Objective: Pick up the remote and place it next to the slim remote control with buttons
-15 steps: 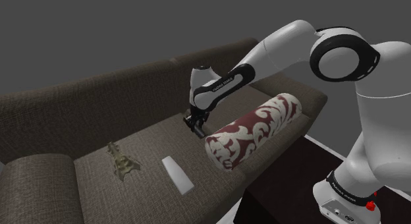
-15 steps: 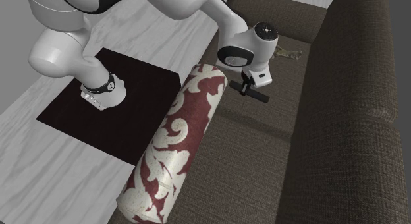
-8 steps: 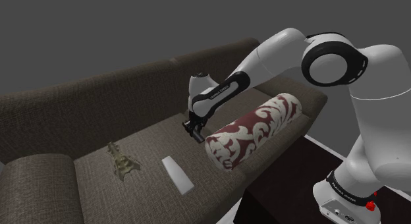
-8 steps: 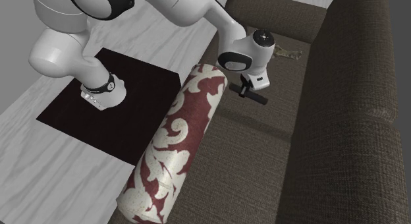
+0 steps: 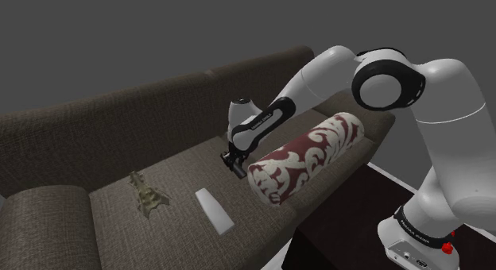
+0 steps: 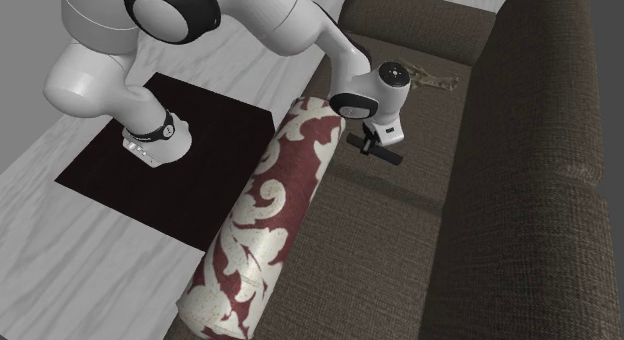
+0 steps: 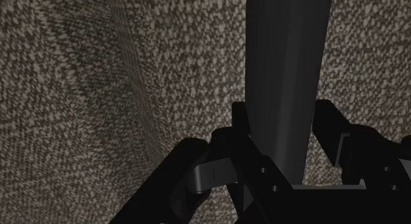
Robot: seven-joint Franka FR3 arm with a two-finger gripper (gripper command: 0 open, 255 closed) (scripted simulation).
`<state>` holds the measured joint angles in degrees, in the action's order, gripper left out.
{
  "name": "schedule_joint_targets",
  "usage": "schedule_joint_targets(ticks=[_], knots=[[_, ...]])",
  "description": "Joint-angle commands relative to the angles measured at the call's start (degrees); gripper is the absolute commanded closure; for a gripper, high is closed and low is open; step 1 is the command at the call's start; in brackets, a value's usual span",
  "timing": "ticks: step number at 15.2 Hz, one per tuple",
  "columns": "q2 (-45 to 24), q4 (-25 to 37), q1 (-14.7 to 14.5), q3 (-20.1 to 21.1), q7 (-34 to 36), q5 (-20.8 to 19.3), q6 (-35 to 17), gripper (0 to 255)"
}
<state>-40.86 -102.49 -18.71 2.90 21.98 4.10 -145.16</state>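
Jaws are clamped on a dark remote (image 7: 286, 78), gripped from both sides, w/ its long body sticking out past the tips. It is held low over the sofa (image 5: 95, 133) seat, just beside the end of the red/cream patterned bolster (image 5: 306, 153). A flat white slim remote (image 5: 213, 209) is seen lying on the seat twd the shoulder view's left, apart from the held one. An olive object (image 5: 147, 195) is laid beyond it

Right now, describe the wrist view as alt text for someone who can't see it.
The black gripper clasps a dark, slim remote above the speckled brown sofa. A cushion seam runs beside it.
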Motion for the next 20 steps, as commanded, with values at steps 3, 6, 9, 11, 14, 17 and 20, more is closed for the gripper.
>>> schedule_joint_targets(ticks=[3, 6, 9, 11, 14, 17, 20], knots=[[-0.64, 0.06, -0.06, 0.02, 0.0, 0.01, -0.61, 255], [-0.64, 0.06, -0.06, 0.02, 0.0, 0.01, -0.61, 255], [-0.64, 0.07, -0.06, 0.02, 0.0, 0.01, -0.61, 0], [-0.64, 0.07, -0.06, 0.02, 0.0, 0.01, -0.61, 0], [1.0, -0.49, 0.04, 0.01, 0.0, 0.01, 0.46, 0], [5.34, -1.63, 0.31, 0.0, 0.0, 0.01, 3.69, 0], [5.34, -1.63, 0.31, 0.0, 0.0, 0.01, 3.69, 0]])
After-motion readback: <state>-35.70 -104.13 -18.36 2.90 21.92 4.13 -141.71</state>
